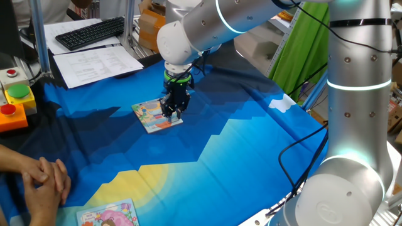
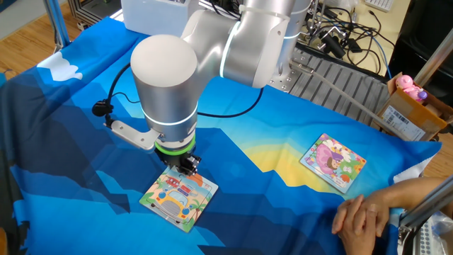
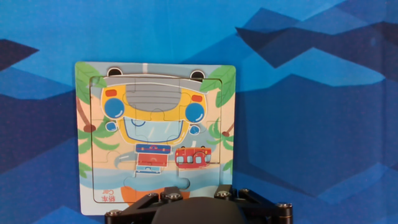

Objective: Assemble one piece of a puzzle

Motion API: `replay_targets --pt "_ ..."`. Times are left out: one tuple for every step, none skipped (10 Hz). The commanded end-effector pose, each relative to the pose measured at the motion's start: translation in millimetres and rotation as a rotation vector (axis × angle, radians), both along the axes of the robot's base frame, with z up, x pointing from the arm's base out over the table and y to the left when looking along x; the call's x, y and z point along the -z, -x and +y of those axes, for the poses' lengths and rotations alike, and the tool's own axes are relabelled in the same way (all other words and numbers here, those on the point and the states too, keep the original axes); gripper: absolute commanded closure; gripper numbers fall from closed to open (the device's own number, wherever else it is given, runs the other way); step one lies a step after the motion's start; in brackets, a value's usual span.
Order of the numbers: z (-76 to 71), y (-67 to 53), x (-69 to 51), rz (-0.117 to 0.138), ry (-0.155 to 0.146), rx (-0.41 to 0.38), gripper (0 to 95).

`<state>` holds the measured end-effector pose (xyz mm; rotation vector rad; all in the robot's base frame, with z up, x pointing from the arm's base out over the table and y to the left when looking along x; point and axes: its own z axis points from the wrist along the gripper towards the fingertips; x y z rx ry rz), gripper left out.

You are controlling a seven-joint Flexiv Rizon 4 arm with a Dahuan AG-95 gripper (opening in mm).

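Note:
The puzzle [image 1: 149,113] is a small square board with a yellow cartoon car and an orange lower edge, lying flat on the blue cloth. It also shows in the other fixed view [image 2: 175,200] and fills the left middle of the hand view [image 3: 155,124]. My gripper [image 1: 172,115] stands upright with its tips down on the puzzle's edge, also in the other fixed view [image 2: 188,168]. The fingertips look close together, and I see no piece between them. In the hand view only the black gripper body [image 3: 193,211] shows, covering the puzzle's orange lower edge; the fingertips are hidden.
A second, pinker picture board [image 1: 107,216] [image 2: 333,161] lies near a person's clasped hands [image 1: 44,179] [image 2: 364,212]. A button box [image 1: 16,100], papers [image 1: 94,63] and a keyboard [image 1: 91,31] sit beyond the cloth. A cardboard box [image 2: 410,106] stands at the side.

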<state>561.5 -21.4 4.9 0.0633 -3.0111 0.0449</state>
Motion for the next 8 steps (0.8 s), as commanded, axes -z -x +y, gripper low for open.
replay_targets --pt "0.2 -0.4 2.7 -0.002 0.001 -0.001 95.0" --pt "0.3 -0.4 2.6 -0.001 0.001 -0.002 95.0" --pt "0.3 -0.4 2.6 -0.002 0.005 -0.003 76.0" --pt "0.3 -0.4 2.5 -0.001 0.004 -0.003 76.0" --pt "0.3 -0.4 2.5 -0.001 0.004 -0.002 76.0" --pt "0.3 -0.4 2.2 -0.005 0.005 -0.001 76.0" --pt "0.4 -0.4 2.2 -0.005 0.006 -0.001 76.0" --pt "0.4 -0.4 2.2 -0.002 0.007 0.001 76.0"
